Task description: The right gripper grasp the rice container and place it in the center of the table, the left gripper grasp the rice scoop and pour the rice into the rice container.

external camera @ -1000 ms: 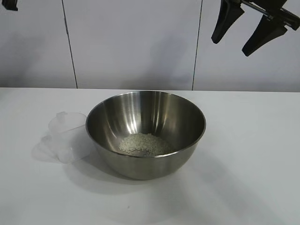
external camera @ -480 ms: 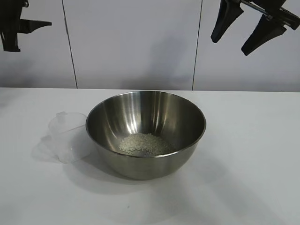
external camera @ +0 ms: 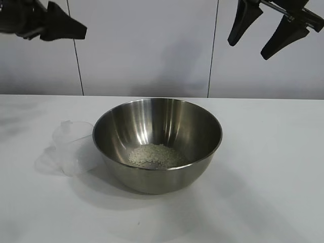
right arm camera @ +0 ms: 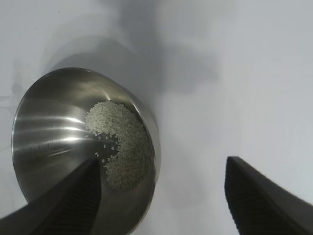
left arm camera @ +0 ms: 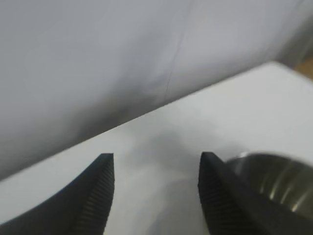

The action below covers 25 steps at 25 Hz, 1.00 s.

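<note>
Left gripper [external camera: 76,26] raised high, fingers spread, empty. Scoop [external camera: 71,147] rests on the table [external camera: 273,167], touching the bowl [external camera: 157,144], which holds the rice [external camera: 156,155]. Right gripper [external camera: 267,36] raised, spread. Pouring appears complete; both arms need only park.

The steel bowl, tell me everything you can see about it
The rice container is a wide, round bowl of shiny brushed steel standing upright near the middle of the white table. Its open mouth faces up, and a small heap of white rice lies on its bottom. The clear plastic rice scoop sits right beside it. Neither gripper touches it; both are raised well above.
</note>
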Each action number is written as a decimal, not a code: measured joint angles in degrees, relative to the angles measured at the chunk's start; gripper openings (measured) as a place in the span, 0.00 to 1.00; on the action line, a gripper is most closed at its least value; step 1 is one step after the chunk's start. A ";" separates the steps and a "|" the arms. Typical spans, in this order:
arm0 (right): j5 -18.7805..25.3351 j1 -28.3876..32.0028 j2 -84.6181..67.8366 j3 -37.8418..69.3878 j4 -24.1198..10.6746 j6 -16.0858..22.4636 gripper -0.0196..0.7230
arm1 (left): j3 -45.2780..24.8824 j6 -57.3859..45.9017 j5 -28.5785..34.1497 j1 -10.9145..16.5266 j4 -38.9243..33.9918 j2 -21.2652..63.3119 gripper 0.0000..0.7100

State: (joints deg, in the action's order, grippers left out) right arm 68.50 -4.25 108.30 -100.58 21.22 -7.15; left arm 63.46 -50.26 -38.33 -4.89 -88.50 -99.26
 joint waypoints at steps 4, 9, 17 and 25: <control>0.32 0.00 0.00 0.00 0.00 0.00 0.69 | 0.00 5.65 1.01 0.00 0.00 0.25 0.54; -0.54 0.00 0.00 0.00 0.00 0.00 0.69 | 0.00 -2.08 15.40 -1.97 0.49 3.06 0.54; -0.67 0.00 0.00 0.00 0.00 0.00 0.69 | 0.65 -20.41 34.68 -9.54 2.56 7.34 0.54; -0.55 0.00 0.00 0.00 0.03 0.00 0.69 | 0.65 -35.54 31.31 -11.42 4.02 7.77 0.53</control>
State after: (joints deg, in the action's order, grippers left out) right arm 67.94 -4.25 108.30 -100.58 21.25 -7.15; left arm 64.11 -85.80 -7.02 -16.30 -84.48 -91.49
